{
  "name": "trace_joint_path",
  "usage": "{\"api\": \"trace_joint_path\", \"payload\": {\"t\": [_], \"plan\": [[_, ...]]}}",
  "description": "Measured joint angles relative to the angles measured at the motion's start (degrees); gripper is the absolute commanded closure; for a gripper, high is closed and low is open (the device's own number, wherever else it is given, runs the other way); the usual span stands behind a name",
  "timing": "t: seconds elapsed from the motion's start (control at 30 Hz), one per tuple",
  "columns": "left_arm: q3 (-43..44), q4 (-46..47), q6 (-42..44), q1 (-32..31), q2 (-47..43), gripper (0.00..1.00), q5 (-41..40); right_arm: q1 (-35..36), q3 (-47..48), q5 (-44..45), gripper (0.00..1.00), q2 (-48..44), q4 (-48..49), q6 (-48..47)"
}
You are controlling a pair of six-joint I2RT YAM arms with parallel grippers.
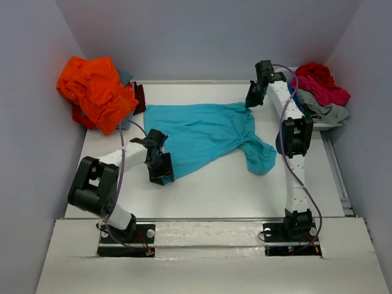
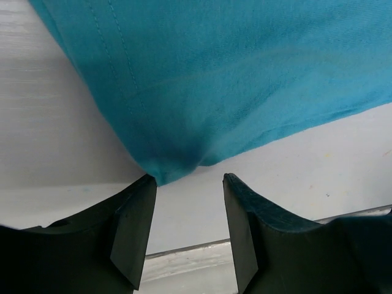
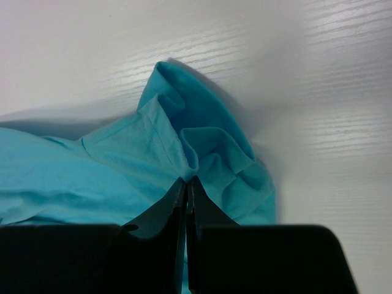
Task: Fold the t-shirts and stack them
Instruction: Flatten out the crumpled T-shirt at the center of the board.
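A turquoise t-shirt (image 1: 202, 131) lies spread and rumpled across the middle of the white table. My right gripper (image 1: 252, 101) is shut on a pinch of its far right corner; the wrist view shows the cloth (image 3: 202, 147) bunched at the closed fingertips. My left gripper (image 1: 163, 177) is open at the shirt's near left corner; in the wrist view that corner (image 2: 174, 165) hangs by the tip of the left finger (image 2: 138, 220), just between the open fingertips.
An orange shirt (image 1: 95, 92) tops a heap at the back left, with a maroon one (image 1: 139, 98) beside it. Red (image 1: 315, 73), pink (image 1: 327, 93) and light grey (image 1: 321, 112) shirts are piled at the back right. Grey walls enclose the table.
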Motion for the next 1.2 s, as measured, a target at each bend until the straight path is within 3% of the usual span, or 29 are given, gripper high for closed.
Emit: {"api": "trace_joint_path", "payload": {"t": [0.17,0.27,0.33,0.37,0.63,1.2], "plan": [[0.0,0.0,-0.1,0.0,0.2,0.44,-0.1,0.0,0.0,0.0,0.93,0.0,0.0,0.0],[0.0,-0.1,-0.2,0.0,0.2,0.53,-0.5,0.0,0.0,0.0,0.93,0.0,0.0,0.0],[0.0,-0.2,-0.2,0.0,0.2,0.71,-1.2,0.0,0.0,0.0,0.93,0.0,0.0,0.0],[-0.1,-0.3,-0.4,0.0,0.2,0.75,-1.5,0.0,0.0,0.0,0.93,0.0,0.1,0.0],[-1.0,-2.6,-0.6,0.0,-0.7,0.94,-3.8,0.0,0.0,0.0,0.93,0.0,0.1,0.0],[-5.2,-10.4,-2.4,0.5,-13.7,0.94,-7.3,-0.3,0.2,-0.1,0.93,0.0,0.2,0.0]]}}
